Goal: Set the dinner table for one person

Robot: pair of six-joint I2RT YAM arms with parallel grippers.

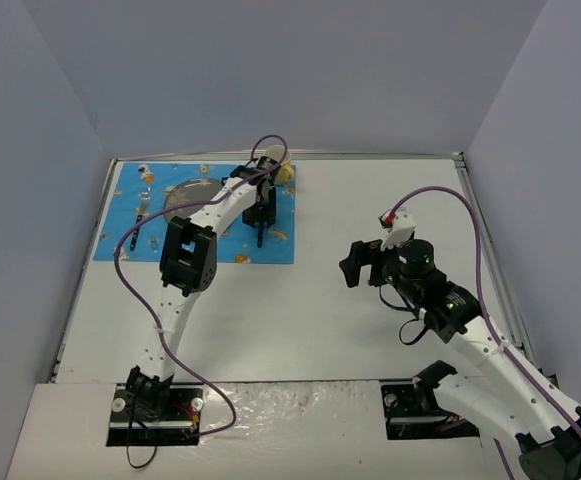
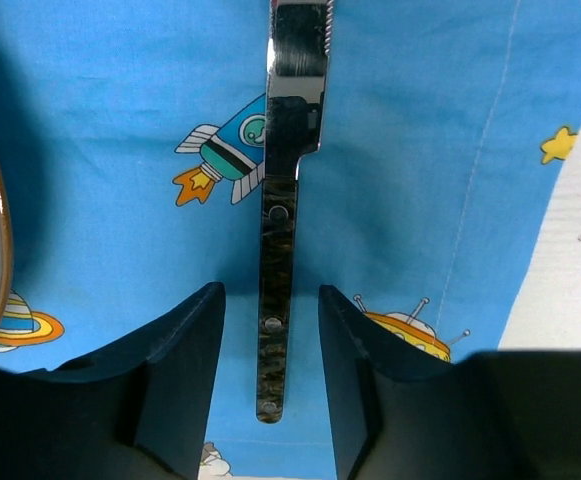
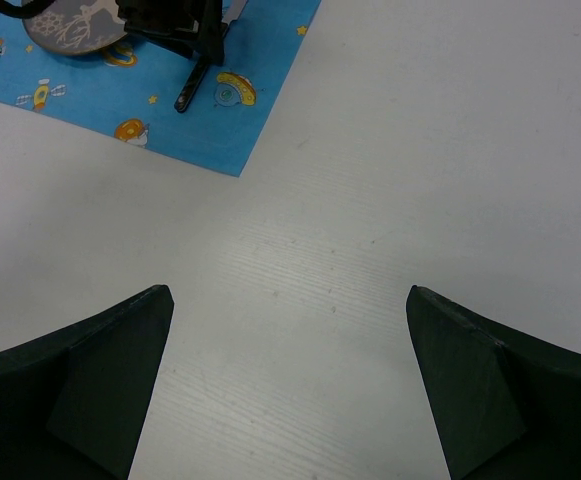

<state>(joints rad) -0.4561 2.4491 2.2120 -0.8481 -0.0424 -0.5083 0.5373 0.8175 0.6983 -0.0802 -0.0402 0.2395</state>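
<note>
Dinner table [image 1: 320,320] under everything. Blue mat [image 1: 255,250] at its 10 o'clock, fork [image 1: 144,205] and plate [image 1: 182,190] on it. Left gripper [image 2: 270,300] parted, straddling knife [image 2: 288,170] handle, not gripping. Right gripper [image 3: 288,295], 3 o'clock, spread wide, empty, apart from mat.

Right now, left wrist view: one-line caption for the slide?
Open left gripper straddles the dark handle of a knife lying on the blue rocket-print mat.
</note>
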